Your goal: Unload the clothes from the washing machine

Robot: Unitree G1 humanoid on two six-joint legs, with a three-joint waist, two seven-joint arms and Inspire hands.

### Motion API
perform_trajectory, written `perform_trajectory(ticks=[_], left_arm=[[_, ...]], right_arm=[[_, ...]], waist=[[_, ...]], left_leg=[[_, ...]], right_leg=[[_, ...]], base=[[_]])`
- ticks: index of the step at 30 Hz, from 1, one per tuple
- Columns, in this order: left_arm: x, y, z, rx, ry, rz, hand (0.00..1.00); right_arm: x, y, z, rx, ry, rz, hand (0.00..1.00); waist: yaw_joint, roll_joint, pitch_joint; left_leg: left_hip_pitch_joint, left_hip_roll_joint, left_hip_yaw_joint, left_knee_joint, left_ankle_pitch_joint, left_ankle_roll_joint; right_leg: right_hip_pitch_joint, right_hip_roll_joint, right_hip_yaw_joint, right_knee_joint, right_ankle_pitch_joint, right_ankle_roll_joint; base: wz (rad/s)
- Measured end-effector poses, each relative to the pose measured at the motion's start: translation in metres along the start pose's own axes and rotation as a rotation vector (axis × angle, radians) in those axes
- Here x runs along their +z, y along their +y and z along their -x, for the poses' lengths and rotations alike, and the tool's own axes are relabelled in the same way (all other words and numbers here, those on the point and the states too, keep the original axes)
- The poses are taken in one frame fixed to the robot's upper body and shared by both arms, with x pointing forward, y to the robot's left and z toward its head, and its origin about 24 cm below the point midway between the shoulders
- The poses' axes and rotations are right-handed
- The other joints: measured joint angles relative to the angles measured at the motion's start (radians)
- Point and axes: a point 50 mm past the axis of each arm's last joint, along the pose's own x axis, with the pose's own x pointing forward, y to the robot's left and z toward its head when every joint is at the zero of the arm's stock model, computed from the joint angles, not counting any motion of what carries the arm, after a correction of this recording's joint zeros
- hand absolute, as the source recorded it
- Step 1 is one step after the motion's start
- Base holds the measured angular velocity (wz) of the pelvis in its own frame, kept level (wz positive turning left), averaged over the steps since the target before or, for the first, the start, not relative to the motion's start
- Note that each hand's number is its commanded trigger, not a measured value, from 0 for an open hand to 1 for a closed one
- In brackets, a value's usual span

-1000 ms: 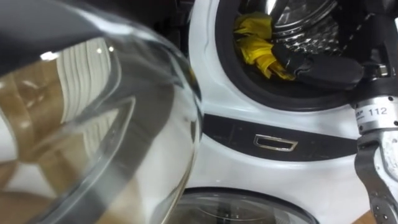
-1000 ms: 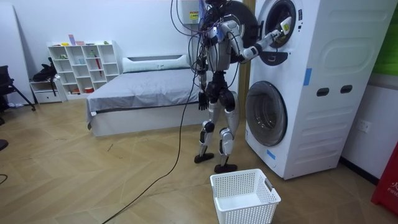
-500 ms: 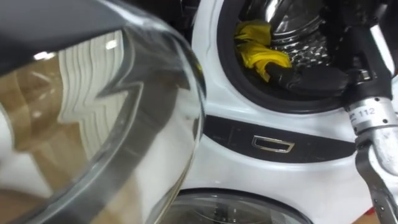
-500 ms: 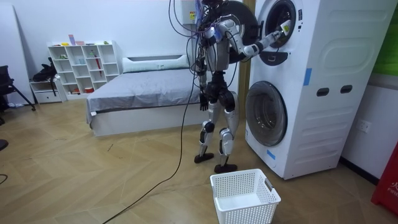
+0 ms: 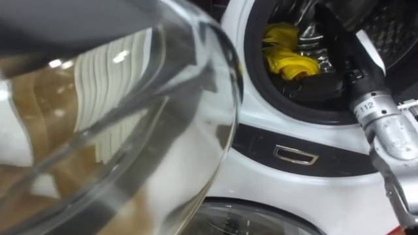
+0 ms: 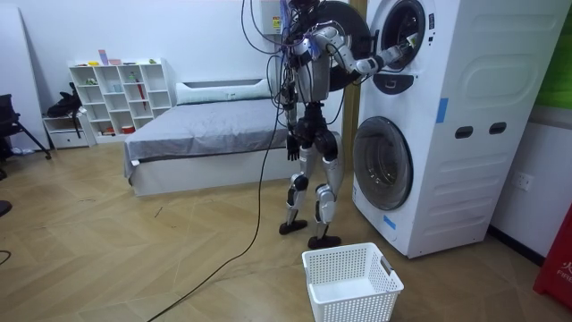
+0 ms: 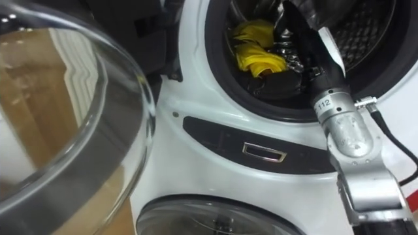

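In the left eye view, the open glass door (image 5: 111, 117) looms near us on the left. To its right stands the washing machine (image 5: 261, 130), its round opening up top. Inside lies a yellow cloth (image 5: 290, 55), bunched at the opening's left edge. The right hand (image 5: 319, 86) is in there, dark, just below the cloth. It is open and grips nothing.

In the room view, the robot stands before the tall white machine, right arm up in the top opening. The left hand (image 6: 291, 146) hangs at its hip, open and empty. A white basket (image 6: 350, 282) sits on the floor (image 6: 134, 259) near its feet.

In the right eye view, the cloth lies at the front of the drum (image 7: 359, 29), with the hand at its lower edge.
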Motion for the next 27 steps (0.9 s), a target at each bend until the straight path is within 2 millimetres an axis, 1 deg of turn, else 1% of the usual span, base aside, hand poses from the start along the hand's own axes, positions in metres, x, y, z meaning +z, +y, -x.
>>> perform_trajectory(ticks=[4,7,10,13,15,16,17,18,19,24,25,26,27], left_arm=[[-0.002,0.001,0.000,0.004,0.016,0.006,0.00],[-0.001,0.001,0.000,0.004,0.023,0.002,0.00],[-0.001,0.002,0.001,0.007,0.020,0.001,0.00],[-0.002,0.005,0.001,0.013,0.029,0.016,0.00],[-0.005,0.007,0.002,0.020,0.041,0.032,0.00],[-0.006,0.008,0.002,0.022,0.046,0.036,0.00],[-0.008,0.009,0.002,0.024,0.056,0.046,0.00],[-0.008,0.009,0.002,0.024,0.059,0.048,0.00],[-0.009,0.009,0.002,0.023,0.059,0.048,0.00],[-0.009,0.010,0.002,0.029,0.068,0.071,0.00],[-0.008,0.010,0.002,0.030,0.066,0.072,0.00],[-0.007,0.010,0.002,0.030,0.063,0.073,0.00],[-0.006,0.010,0.002,0.029,0.062,0.073,0.00]], right_arm=[[-0.003,-0.002,-0.003,0.020,0.032,0.005,0.00],[-0.003,-0.005,-0.003,0.027,0.035,0.025,0.00],[-0.006,-0.008,-0.008,0.031,0.063,0.034,0.00],[-0.010,-0.012,-0.011,0.039,0.092,0.027,0.00],[-0.017,-0.016,-0.013,0.046,0.149,0.000,0.00],[-0.018,-0.016,-0.014,0.049,0.158,-0.002,0.00],[-0.020,-0.017,-0.016,0.055,0.174,-0.005,0.00],[-0.023,-0.017,-0.017,0.065,0.188,-0.009,0.00],[-0.024,-0.018,-0.018,0.070,0.194,-0.012,0.00],[-0.035,-0.022,-0.028,0.119,0.275,-0.056,0.00],[-0.036,-0.023,-0.028,0.124,0.283,-0.060,0.77],[-0.038,-0.024,-0.028,0.131,0.300,-0.071,1.00],[-0.039,-0.025,-0.028,0.137,0.310,-0.080,1.00]], waist=[[0.004,-0.001,-0.0001],[0.013,-0.002,-0.0010],[0.020,-0.005,-0.0016],[0.014,-0.015,-0.0017],[0.015,-0.026,-0.0085],[0.015,-0.028,-0.0097],[0.008,-0.030,-0.0106],[-0.005,-0.032,-0.0107],[-0.010,-0.032,-0.0107],[-0.010,-0.030,-0.0095],[-0.010,-0.029,-0.0092],[-0.010,-0.029,-0.0092],[-0.009,-0.029,-0.0090]], left_leg=[[-0.001,0.001,-0.004,0.000,0.002,-0.003],[-0.001,0.001,-0.005,0.000,0.003,-0.005],[0.001,0.001,-0.008,0.001,0.004,-0.006],[-0.003,-0.001,-0.024,0.003,0.006,-0.008],[-0.003,-0.002,-0.032,0.003,0.007,-0.009],[-0.003,-0.002,-0.033,0.003,0.007,-0.009],[-0.002,-0.002,-0.039,0.005,0.007,-0.009],[-0.001,-0.003,-0.048,0.008,0.007,-0.009],[-0.001,-0.003,-0.050,0.010,0.007,-0.009],[-0.001,-0.002,-0.055,0.019,0.006,-0.009],[-0.001,-0.002,-0.056,0.020,0.006,-0.009],[-0.001,-0.002,-0.059,0.021,0.006,-0.009],[-0.001,-0.002,-0.061,0.021,0.006,-0.009]], right_leg=[[0.000,0.000,-0.006,0.001,-0.002,-0.002],[0.001,0.000,-0.008,0.001,-0.003,-0.004],[0.002,0.000,-0.009,0.002,-0.003,-0.004],[0.006,-0.005,-0.020,0.003,-0.004,-0.005],[0.009,-0.007,-0.029,0.003,-0.006,-0.005],[0.010,-0.007,-0.031,0.003,-0.006,-0.006],[0.014,-0.008,-0.036,0.002,-0.006,-0.006],[0.021,-0.008,-0.043,0.002,-0.007,-0.005],[0.024,-0.008,-0.047,0.002,-0.008,-0.004],[0.032,-0.012,-0.047,0.000,-0.010,-0.004],[0.034,-0.012,-0.048,-0.001,-0.010,-0.004],[0.036,-0.012,-0.049,-0.001,-0.010,-0.005],[0.037,-0.012,-0.049,-0.001,-0.011,-0.005]], base=[[0.02],[0.00],[0.02],[0.13],[0.12],[0.10],[0.17],[0.22],[0.20],[0.05],[0.06],[0.07],[0.06]])
